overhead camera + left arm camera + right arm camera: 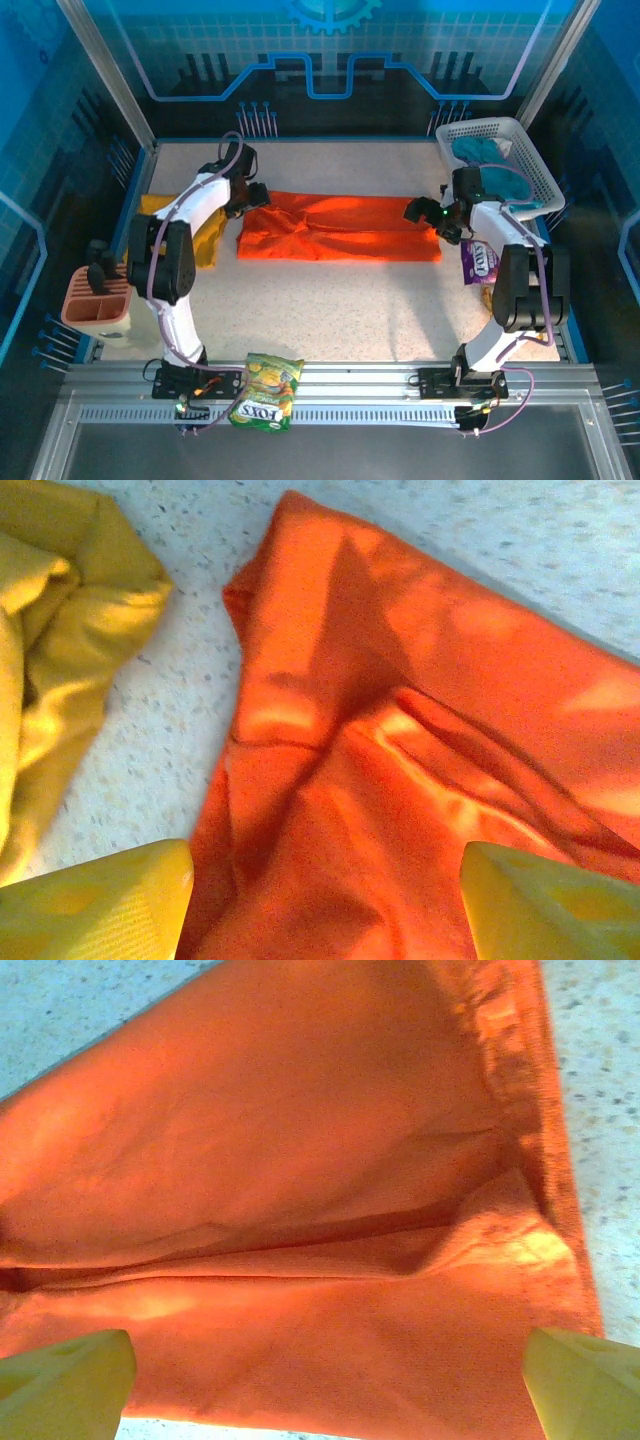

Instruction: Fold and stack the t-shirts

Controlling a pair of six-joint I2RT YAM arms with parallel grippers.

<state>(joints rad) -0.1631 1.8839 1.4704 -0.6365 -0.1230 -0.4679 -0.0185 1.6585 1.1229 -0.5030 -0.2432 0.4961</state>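
Currently: orange t-shirt (340, 228) lies flat, long strip, left of basket (530, 160); mustard t-shirt (205, 238) bunched farther left. My left gripper (255, 195) and right gripper (416, 212) spread, holding nothing, at strip ends. Risk: uneven pinch drags layers, fold opens.

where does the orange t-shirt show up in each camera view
Top external: orange t-shirt lies as a wide strip across mid-picture.
Left wrist: orange t-shirt at centre and right, left edge beside the mustard-yellow shirt.
Right wrist: orange t-shirt across most of the frame, hemmed edge at right.
Shared landmark: speckled tabletop, bare past the cloth's edge in every view.
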